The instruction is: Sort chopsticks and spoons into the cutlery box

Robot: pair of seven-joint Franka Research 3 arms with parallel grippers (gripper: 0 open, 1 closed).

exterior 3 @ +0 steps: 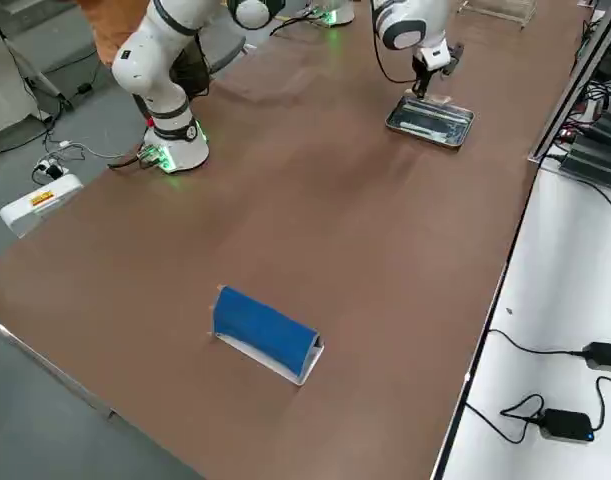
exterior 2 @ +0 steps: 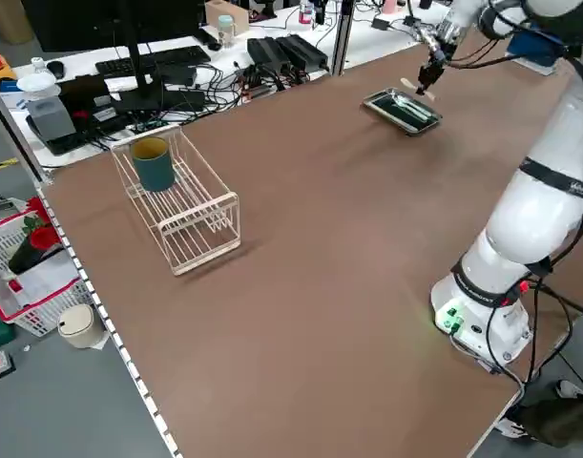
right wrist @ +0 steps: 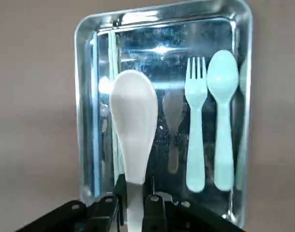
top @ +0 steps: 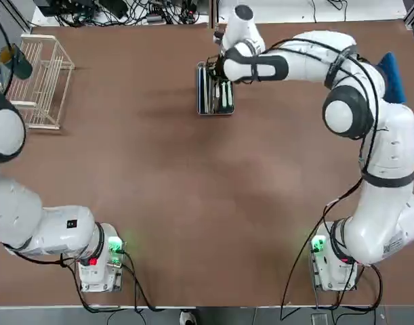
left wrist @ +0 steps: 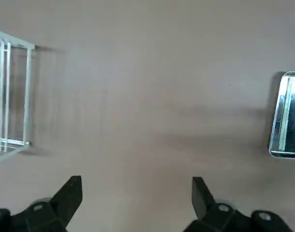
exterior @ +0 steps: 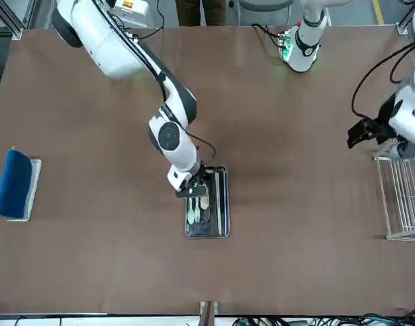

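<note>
Steel tray (right wrist: 81, 77) beneath right tool (right wrist: 133, 205); rigid, probably slippery, best steadied by its rim. Chopsticks (right wrist: 113, 63) inside, beside the tool: light, stiff, likely to roll; pinch mid-length. White spoon (right wrist: 133, 108) clamped by its handle, tool closed on it, bowl projecting ahead: smooth, could pivot. Left tool (left wrist: 136, 205) wide open, empty, over bare bench (left wrist: 137, 121).

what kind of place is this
Probably a robotics lab or workshop: two robot arms share a large brown table, black cables run across a white bench beside it, and a monitor and keyboard stand there.
</note>
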